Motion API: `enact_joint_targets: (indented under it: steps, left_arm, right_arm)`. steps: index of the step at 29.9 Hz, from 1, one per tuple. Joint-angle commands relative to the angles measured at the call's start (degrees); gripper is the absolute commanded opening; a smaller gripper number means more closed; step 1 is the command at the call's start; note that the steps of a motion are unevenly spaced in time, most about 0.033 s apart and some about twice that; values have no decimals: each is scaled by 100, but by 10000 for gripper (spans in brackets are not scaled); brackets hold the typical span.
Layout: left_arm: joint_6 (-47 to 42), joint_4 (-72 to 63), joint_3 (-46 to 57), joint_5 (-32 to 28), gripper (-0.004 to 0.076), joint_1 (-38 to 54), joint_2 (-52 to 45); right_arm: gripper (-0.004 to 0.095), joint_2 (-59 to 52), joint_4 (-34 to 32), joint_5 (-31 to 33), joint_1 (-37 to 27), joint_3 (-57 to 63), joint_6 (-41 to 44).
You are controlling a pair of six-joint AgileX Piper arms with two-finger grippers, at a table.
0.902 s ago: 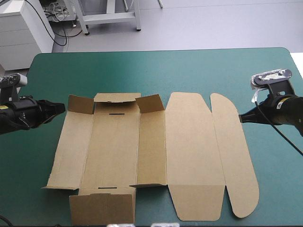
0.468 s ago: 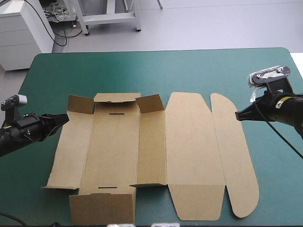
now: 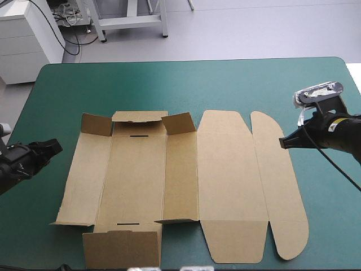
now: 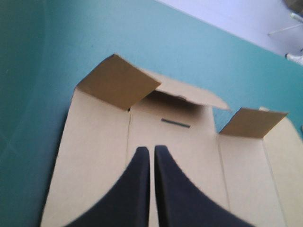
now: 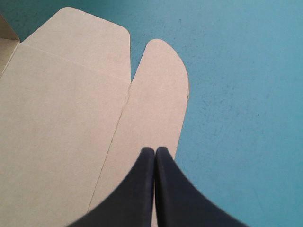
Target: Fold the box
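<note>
At the table's near edge begins the brown box (image 3: 180, 180), a cut sheet spread flat across the teal-green cover (image 3: 186, 84). My left gripper (image 3: 53, 148) hangs just off its left side, fingers pressed together on nothing. My right gripper (image 3: 282, 142), likewise closed and empty, points at the rounded flap (image 3: 279, 192). Farther off, two corner flaps (image 3: 97, 124) stand raised.

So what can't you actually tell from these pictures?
High view: whether the right gripper touches the brown box's rounded flap or hovers above it; height is lost from overhead.
Right wrist view: the flap's stretch behind the black fingers.
Left wrist view: the box's near end, covered by the left gripper and cut off by the picture's edge.
</note>
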Motion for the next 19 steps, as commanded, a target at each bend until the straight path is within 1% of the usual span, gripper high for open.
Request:
enact_joint_targets:
  steps: [1,5,7,10,12,15,17,19]
  left_arm:
    - [-418,538,-128,-170,16,-139,84]
    - [-758,1288,-128,-266,16,135,234]
    - [-758,1799,-128,-346,16,251,323]
    - [-958,2346,-128,-667,15,287,505]
    - [-1118,2396,-128,-808,16,287,652]
    - [-1169,2436,-128,-773,20,287,946]
    - [-1169,2436,-128,-742,59,297,1157]
    - [-1169,2436,-128,-728,136,297,1390]
  right_arm:
    - [-21,-127,-49,-459,-55,-134,-168]
    - [-22,-116,-163,-599,-55,-134,-208]
    - [-22,-116,-19,-750,-55,-134,-245]
    - [-21,-116,201,-926,-55,-134,-435]
    - [-21,-116,214,-1006,-55,-134,-461]
    - [-22,-89,192,-1164,-55,-134,-483]
    - [-22,-56,177,-1190,-55,-134,-525]
    - [-22,4,167,-1178,-55,-134,-525]
